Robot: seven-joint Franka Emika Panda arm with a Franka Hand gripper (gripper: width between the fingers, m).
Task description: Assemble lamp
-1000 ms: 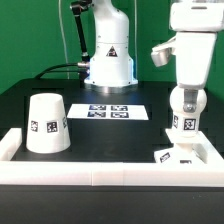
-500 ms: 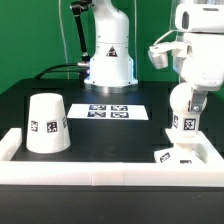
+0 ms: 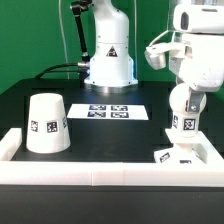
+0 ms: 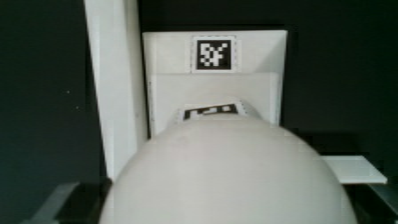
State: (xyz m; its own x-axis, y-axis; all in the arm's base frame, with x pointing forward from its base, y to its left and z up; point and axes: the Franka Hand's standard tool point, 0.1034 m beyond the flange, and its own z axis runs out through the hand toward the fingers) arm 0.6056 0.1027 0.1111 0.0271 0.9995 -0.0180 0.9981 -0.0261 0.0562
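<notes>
The arm comes down almost vertical at 3 o'clock in the exterior view. The end effector is closed on the bulb and holds it upright over the square base; whether the two touch, I cannot tell. The shade stands mouth-down at 8 o'clock on the counter.

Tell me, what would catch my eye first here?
The big white robot arm on the exterior view's right, its gripper holding a bulb upright over a flat square base. On the exterior view's left stands a large white shade, mouth down.
</notes>
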